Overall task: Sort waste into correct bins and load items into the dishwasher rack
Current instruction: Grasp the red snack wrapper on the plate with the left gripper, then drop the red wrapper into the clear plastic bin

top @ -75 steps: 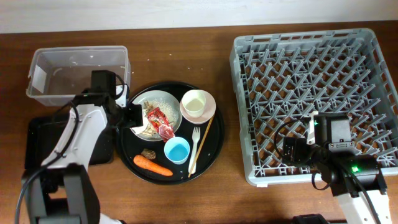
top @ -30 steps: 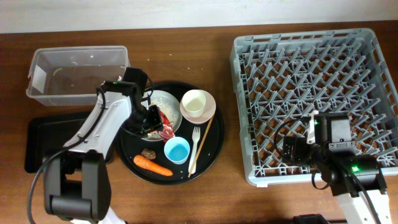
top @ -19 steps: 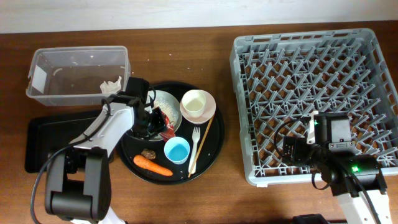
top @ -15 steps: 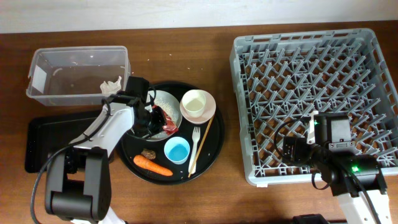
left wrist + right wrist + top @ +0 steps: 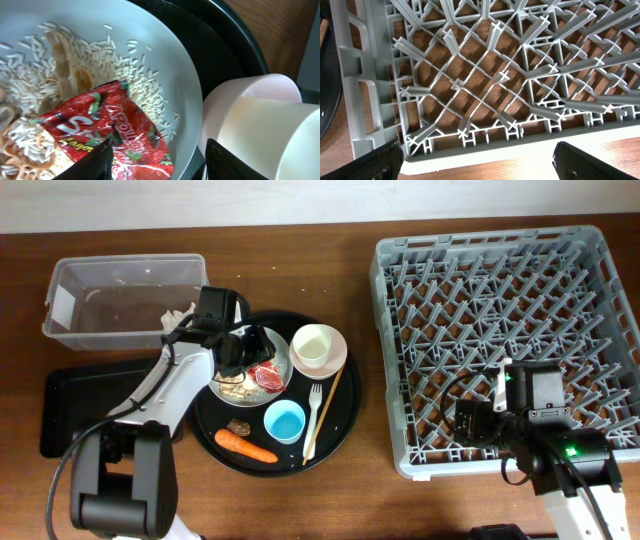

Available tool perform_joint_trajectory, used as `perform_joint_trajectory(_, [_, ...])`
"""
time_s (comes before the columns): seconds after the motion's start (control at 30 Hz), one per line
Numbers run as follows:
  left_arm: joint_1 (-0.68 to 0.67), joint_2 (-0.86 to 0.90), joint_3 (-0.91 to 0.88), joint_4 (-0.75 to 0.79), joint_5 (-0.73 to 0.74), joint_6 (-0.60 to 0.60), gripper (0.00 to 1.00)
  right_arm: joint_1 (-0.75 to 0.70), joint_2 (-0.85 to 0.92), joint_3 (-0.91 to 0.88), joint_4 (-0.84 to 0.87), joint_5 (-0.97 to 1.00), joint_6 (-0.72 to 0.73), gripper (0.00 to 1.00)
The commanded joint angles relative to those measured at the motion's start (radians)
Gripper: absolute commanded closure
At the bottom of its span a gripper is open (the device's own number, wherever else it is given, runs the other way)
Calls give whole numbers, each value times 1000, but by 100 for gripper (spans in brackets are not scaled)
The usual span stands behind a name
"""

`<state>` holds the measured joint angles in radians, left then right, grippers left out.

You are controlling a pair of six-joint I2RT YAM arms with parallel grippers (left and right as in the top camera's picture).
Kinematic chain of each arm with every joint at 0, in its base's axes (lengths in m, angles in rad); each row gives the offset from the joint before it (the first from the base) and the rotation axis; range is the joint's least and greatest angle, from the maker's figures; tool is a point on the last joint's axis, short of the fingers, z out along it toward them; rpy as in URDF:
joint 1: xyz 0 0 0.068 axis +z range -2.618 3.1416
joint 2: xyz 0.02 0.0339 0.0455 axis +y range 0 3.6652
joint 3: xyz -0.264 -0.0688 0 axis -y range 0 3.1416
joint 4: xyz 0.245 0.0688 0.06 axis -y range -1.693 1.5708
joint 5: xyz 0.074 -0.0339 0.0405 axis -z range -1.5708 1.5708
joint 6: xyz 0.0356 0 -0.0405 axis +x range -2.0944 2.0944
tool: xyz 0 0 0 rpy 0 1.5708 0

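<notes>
My left gripper (image 5: 256, 352) is open and empty, low over the pale grey plate-bowl (image 5: 232, 370). In the left wrist view its fingers (image 5: 160, 165) straddle the right end of the red wrapper (image 5: 115, 130), which lies on beige food scraps (image 5: 45, 70) in the plate-bowl (image 5: 175, 75). The wrapper (image 5: 266, 376) also shows from overhead. Crumpled tissue (image 5: 178, 316) lies in the clear tub (image 5: 120, 275). The white cup (image 5: 314, 343) sits in the pink bowl (image 5: 338, 358). My right gripper (image 5: 472, 422) is open over the rack (image 5: 510, 310).
The round black tray (image 5: 340, 425) also holds the blue cup (image 5: 285, 420), fork (image 5: 315, 402), chopstick (image 5: 326, 410), carrot (image 5: 245, 445) and brown lump (image 5: 238, 426). The shallow black tray (image 5: 75, 410) lies left of it. The right wrist view shows the rack's front corner (image 5: 375, 100).
The tissue has gone from the plate-bowl into the clear tub. My left gripper has swung back over the plate-bowl, beside the red wrapper. The right arm has not moved.
</notes>
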<state>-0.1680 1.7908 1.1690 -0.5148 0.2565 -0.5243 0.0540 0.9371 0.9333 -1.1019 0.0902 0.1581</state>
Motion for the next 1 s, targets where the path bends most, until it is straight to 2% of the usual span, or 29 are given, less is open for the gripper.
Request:
perform_joint_trajectory(0.0, [-2, -22, 11, -2, -84, 2, 42, 4, -1, 17, -2, 15, 9, 1])
perform_joint_trajectory(0.23, [-38, -18, 11, 6, -125, 2, 47, 4, -1, 17, -2, 11, 9, 1])
perform_joint_trajectory(0.4, [-60, 26, 11, -52, -220, 2, 48, 4, -1, 17, -2, 11, 9, 1])
perform_joint_trajectory(0.57, [-60, 53, 11, -62, -220, 2, 48, 4, -1, 17, -2, 11, 9, 1])
perform_joint_trajectory(0.63, [-60, 53, 11, -65, -220, 2, 57, 4, -1, 17, -2, 11, 9, 1])
perform_joint_trajectory(0.7, [-60, 53, 11, -65, -219, 2, 85, 4, -1, 17, -2, 11, 9, 1])
perform_joint_trajectory(0.73, [-60, 53, 12, -65, -219, 1, 95, 4, -1, 17, -2, 11, 9, 1])
perform_joint_trajectory(0.8, [-60, 53, 15, -65, -204, 2, 100, 4, -1, 17, -2, 11, 9, 1])
perform_joint_trajectory(0.97, [-56, -23, 78, -159, -186, 28, 99, 4, -1, 17, -3, 11, 9, 1])
